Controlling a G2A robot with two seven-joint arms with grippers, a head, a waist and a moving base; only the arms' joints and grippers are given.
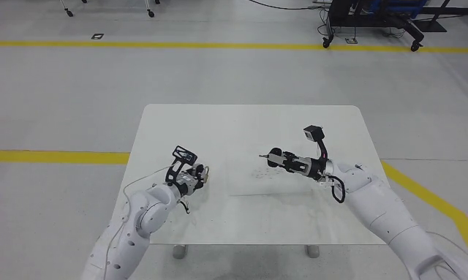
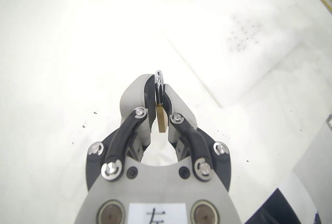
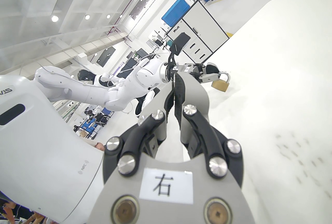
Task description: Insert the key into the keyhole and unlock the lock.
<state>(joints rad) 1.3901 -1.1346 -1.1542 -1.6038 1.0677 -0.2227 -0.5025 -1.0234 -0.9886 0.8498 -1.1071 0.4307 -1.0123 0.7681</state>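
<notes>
A brass padlock [image 2: 161,118] with a silver shackle [image 2: 158,79] hangs in my left gripper [image 2: 158,88], which is shut on the shackle with the body pointing back toward the wrist. In the top view this gripper [image 1: 196,178] sits over the table's left front part, the padlock [image 1: 204,175] at its tip. My right gripper [image 1: 272,158] is right of the middle, shut, with a thin key [image 1: 262,157] sticking out toward the left arm. In the right wrist view the right gripper's [image 3: 176,79] pads are pressed together, and beyond them is the padlock [image 3: 221,84] in the left gripper [image 3: 211,74]. A gap of table separates the two.
The white table [image 1: 248,126] has a faint seam and a patch of dark scuff marks [image 2: 242,36] between the arms. Its front edge runs close below both arms. Yellow floor lines and wheeled carts [image 1: 373,17] lie far behind.
</notes>
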